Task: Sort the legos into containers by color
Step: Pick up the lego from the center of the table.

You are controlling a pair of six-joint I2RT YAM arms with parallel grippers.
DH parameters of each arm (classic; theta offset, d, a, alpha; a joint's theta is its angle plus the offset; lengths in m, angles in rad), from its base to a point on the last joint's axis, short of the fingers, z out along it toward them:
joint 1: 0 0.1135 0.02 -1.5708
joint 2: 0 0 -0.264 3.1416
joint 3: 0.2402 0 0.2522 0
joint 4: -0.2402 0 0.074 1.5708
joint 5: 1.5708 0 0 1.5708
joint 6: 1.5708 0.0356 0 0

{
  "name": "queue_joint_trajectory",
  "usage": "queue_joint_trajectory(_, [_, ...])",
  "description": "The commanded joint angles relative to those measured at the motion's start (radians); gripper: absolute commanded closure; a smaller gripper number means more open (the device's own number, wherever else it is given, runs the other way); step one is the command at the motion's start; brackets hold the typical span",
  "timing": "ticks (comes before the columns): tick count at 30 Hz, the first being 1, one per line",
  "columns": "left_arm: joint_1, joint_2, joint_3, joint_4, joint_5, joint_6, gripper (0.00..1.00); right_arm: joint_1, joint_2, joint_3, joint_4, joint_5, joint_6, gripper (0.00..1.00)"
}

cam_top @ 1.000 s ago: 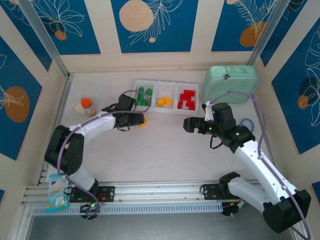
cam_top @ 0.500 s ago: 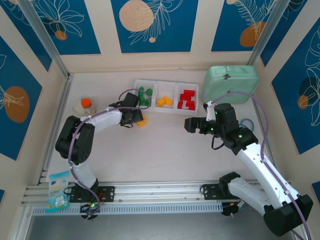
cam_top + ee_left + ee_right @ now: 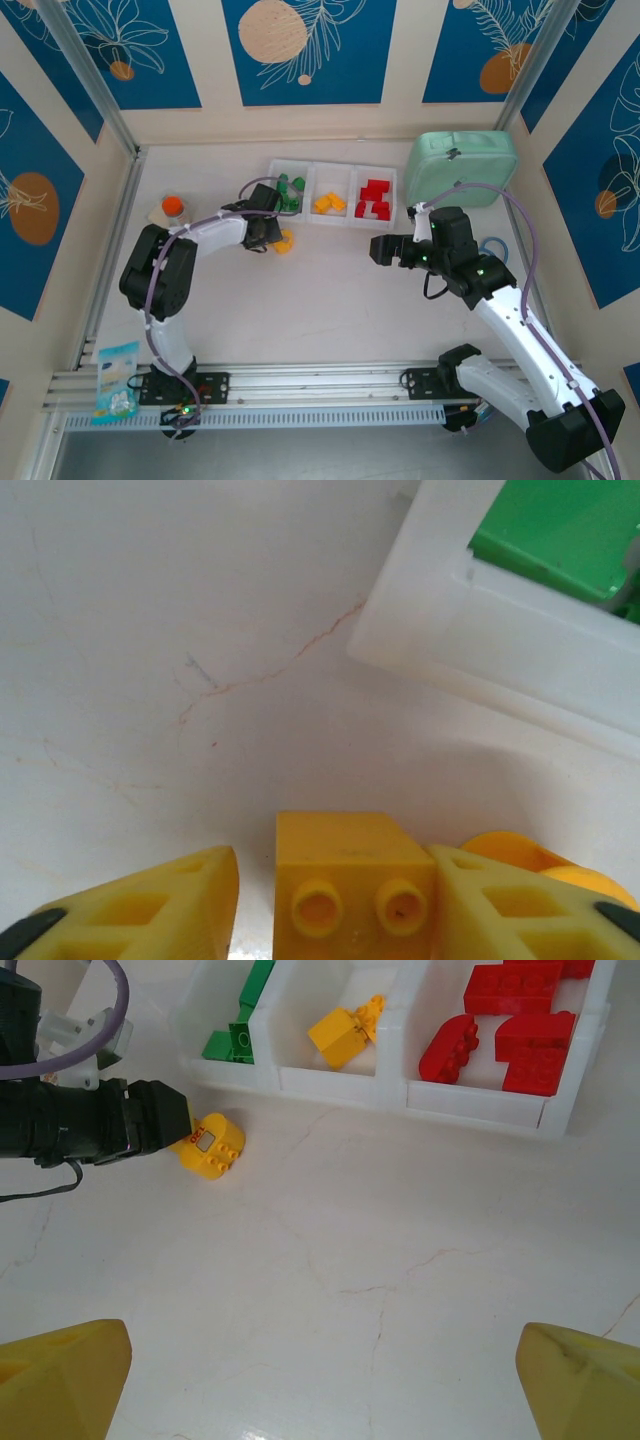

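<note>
White tabletop [image 3: 330, 300]: my left gripper [image 3: 333, 878] straddles a yellow brick [image 3: 350, 845] beside the tray [image 3: 500, 630], not yet pinching; my right gripper [image 3: 376, 249] gapes wide.

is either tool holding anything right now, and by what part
Nothing is gripped yet. A yellow lego sits between the left tool's fingers, one touching its side, a gap at the other. The right tool is open, empty.

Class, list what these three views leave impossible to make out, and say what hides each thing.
- Top view: green plastic bricks in the white three-compartment tray, partly hidden by the left arm; count unclear.
- Left wrist view: yellow plastic brick between the left end effector's fingers; its near end is cut off by the bottom edge.
- Right wrist view: red plastic bricks, cut off by the top edge.
</note>
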Motion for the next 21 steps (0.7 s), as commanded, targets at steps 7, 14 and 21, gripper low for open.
queue_joint_trajectory(7, [0.034, 0.008, -0.035, 0.003, -0.01, 0.021, 0.62, -0.006, -0.002, -0.015, 0.011, -0.004, -0.009, 0.01])
queue_joint_trajectory(14, [0.04, -0.042, -0.152, 0.161, 0.115, 0.013, 0.78, -0.005, 0.023, -0.022, 0.028, -0.017, 0.001, 0.01])
queue_joint_trajectory(21, [0.032, -0.146, -0.202, 0.167, 0.154, 0.01, 0.86, -0.01, 0.023, -0.031, 0.041, -0.017, 0.006, 0.01])
